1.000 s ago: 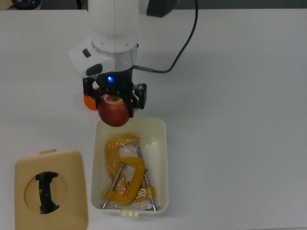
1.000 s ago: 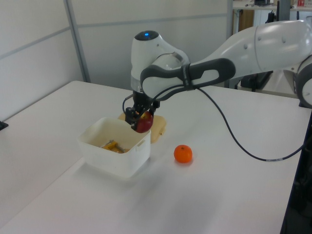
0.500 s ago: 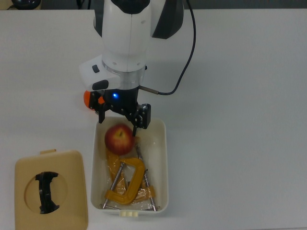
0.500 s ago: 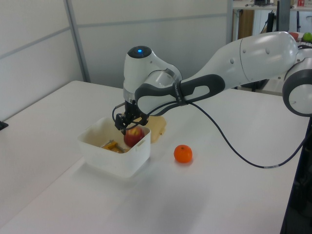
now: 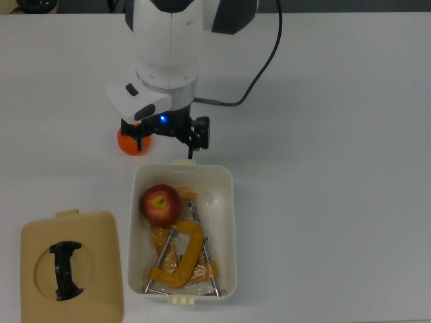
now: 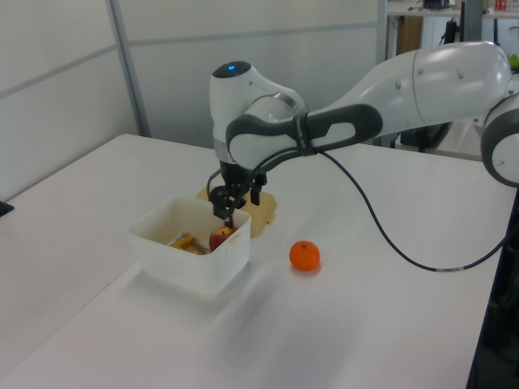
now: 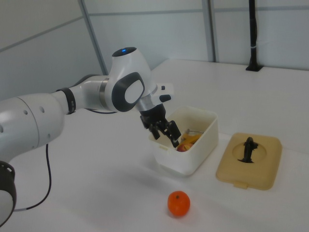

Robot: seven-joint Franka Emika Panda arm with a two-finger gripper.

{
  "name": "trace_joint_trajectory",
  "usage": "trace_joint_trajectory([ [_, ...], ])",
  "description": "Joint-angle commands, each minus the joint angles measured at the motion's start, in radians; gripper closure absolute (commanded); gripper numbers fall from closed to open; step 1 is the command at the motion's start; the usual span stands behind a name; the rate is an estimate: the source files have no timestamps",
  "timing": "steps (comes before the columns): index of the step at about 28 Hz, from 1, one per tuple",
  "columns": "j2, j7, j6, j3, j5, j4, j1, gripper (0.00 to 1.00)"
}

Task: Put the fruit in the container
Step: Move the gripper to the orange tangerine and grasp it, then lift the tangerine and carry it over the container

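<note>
The dark red apple (image 5: pixel 160 204) (image 6: pixel 220 237) lies inside the cream-white container (image 5: pixel 233 222) (image 6: pixel 190 261) (image 7: pixel 194 155), at the end nearest the arm, beside yellow clamps (image 5: pixel 178 259). The orange fruit (image 5: pixel 130 143) (image 6: pixel 304 255) (image 7: pixel 178 203) rests on the table outside the tub, partly hidden under the gripper in the top view. My gripper (image 5: pixel 170 140) (image 6: pixel 237 201) (image 7: pixel 164 134) hovers open and empty just above the container's near short rim, apart from both fruits.
A flat tan lid (image 5: pixel 71 266) (image 7: pixel 248 162) with a black handle lies on the table at the top view's lower left, beside the container. The arm's black cable (image 5: pixel 259 60) trails over the white table behind the gripper.
One second ago the gripper held the apple above the tub's rim. It lowered it in, opened and let go. Now it has drawn back up over the rim, empty.
</note>
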Motion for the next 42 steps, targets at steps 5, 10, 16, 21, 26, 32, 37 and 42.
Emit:
trace_joint_trajectory([
  [5,-0.145,-0.198,-0.046,-0.004,0.031,-0.205,-0.041,0.0],
  [10,-0.175,-0.205,0.03,-0.004,0.015,-0.301,-0.055,0.0],
  [16,-0.176,-0.182,0.226,-0.006,-0.084,-0.465,-0.063,0.0],
  [21,-0.165,-0.172,0.274,-0.011,-0.139,-0.51,-0.073,0.0],
  [26,-0.135,-0.163,0.343,-0.012,-0.168,-0.521,-0.115,0.0],
  [32,-0.08,-0.137,0.391,-0.012,-0.239,-0.52,-0.142,0.0],
  [37,-0.055,-0.09,0.399,-0.011,-0.295,-0.523,-0.133,0.02],
  [42,-0.063,-0.063,0.395,-0.006,-0.306,-0.521,-0.124,0.95],
])
